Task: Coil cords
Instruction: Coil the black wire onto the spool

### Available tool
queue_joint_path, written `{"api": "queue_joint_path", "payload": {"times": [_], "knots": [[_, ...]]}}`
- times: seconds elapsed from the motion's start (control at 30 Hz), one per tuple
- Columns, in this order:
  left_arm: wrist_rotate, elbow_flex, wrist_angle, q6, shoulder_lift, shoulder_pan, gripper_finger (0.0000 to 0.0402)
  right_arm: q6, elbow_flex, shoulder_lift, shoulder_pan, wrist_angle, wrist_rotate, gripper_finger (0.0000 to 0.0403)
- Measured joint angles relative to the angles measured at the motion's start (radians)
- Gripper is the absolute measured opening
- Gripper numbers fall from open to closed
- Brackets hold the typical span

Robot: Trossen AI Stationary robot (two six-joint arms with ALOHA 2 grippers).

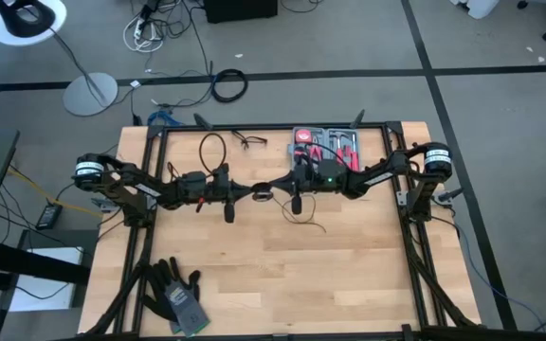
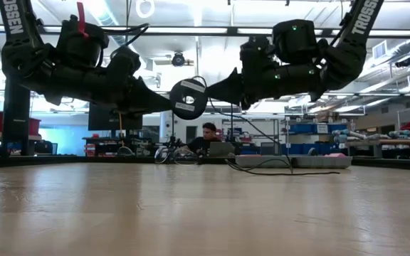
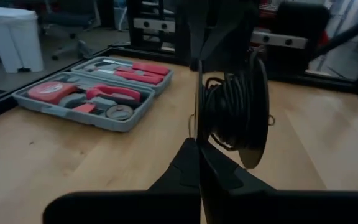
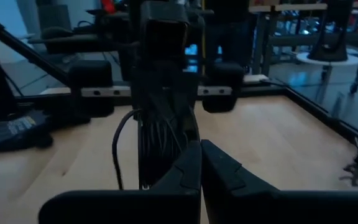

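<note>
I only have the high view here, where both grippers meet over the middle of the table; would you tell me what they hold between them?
Observer: A round black spool with a pale centre, held in the air between the left gripper and the right gripper, well above the table.
Operator: Thank you. Is any cord already wound on it?
Observer: Yes, the left wrist view shows thin black cord coiled in several turns on the spool.
Operator: Are both grippers shut?
Observer: Both are shut, each with its fingertips at the spool from its own side.
Operator: Is cord left loose?
Observer: Yes, a strand trails from the spool down to the table.
</note>
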Motion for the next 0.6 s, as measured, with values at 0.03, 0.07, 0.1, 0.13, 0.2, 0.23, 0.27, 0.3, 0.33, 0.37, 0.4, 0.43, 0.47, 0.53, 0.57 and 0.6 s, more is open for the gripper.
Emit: {"api": "queue_joint_path", "payload": {"times": [0.03,0.07,0.1,0.13,0.2,0.23,0.27,0.3,0.33,0.37,0.4,0.43,0.47,0.53,0.57,0.6], "knots": [[-0.004,0.0,0.002,-0.006,0.0,0.0,0.0,0.006,0.0,-0.001,-0.005,-0.007,0.003,0.0002],[-0.006,0.0,0.006,-0.012,0.0,0.0,0.0,0.015,0.0,-0.004,-0.008,-0.019,0.004,0.0004],[-0.006,0.0,0.009,-0.014,0.0,0.0,0.0,0.019,0.0,-0.008,-0.012,-0.028,0.003,0.0006],[-0.006,0.0,0.013,-0.015,-0.001,0.0,0.0,0.021,0.0,-0.019,-0.013,-0.054,0.003,0.0008],[-0.007,0.002,0.016,-0.015,-0.001,0.0,0.0,0.021,0.0,-0.043,-0.014,-0.122,0.002,0.0009],[-0.007,0.002,0.016,-0.015,-0.001,0.0,0.0,0.021,0.0,-0.059,-0.017,-0.167,0.002,0.0009],[-0.007,0.002,0.016,-0.013,-0.001,0.0,0.0,0.021,-0.001,-0.074,-0.018,-0.212,0.0,0.0008],[-0.007,0.002,0.017,-0.011,-0.001,0.0,0.0,0.021,-0.001,-0.089,-0.018,-0.251,0.001,0.0006],[-0.006,0.002,0.017,-0.01,-0.002,0.0,0.0,0.021,-0.002,-0.106,-0.019,-0.292,0.003,0.0004],[-0.007,0.002,0.017,-0.01,-0.002,0.0,0.0,0.022,-0.002,-0.124,-0.019,-0.323,0.003,0.0003],[-0.007,0.002,0.016,-0.01,-0.002,0.0,0.0,0.021,-0.002,-0.141,-0.019,-0.346,0.003,0.0002],[-0.007,0.002,0.015,-0.009,-0.002,0.0,0.0,0.021,-0.002,-0.156,-0.019,-0.37,0.003,0.0002],[-0.007,0.002,0.016,-0.004,-0.002,0.0,0.0,0.022,-0.002,-0.172,-0.019,-0.397,0.003,0.0002],[-0.007,0.002,0.015,0.004,-0.002,0.0,0.0,0.022,-0.002,-0.211,-0.019,-0.467,0.014,0.0004],[-0.007,0.002,0.015,0.004,-0.002,0.0,0.0,0.022,-0.002,-0.234,-0.019,-0.51,0.035,0.0005],[-0.007,0.002,0.015,0.004,-0.002,0.0,0.0,0.022,-0.002,-0.26,-0.019,-0.559,0.06,0.0005]]}}
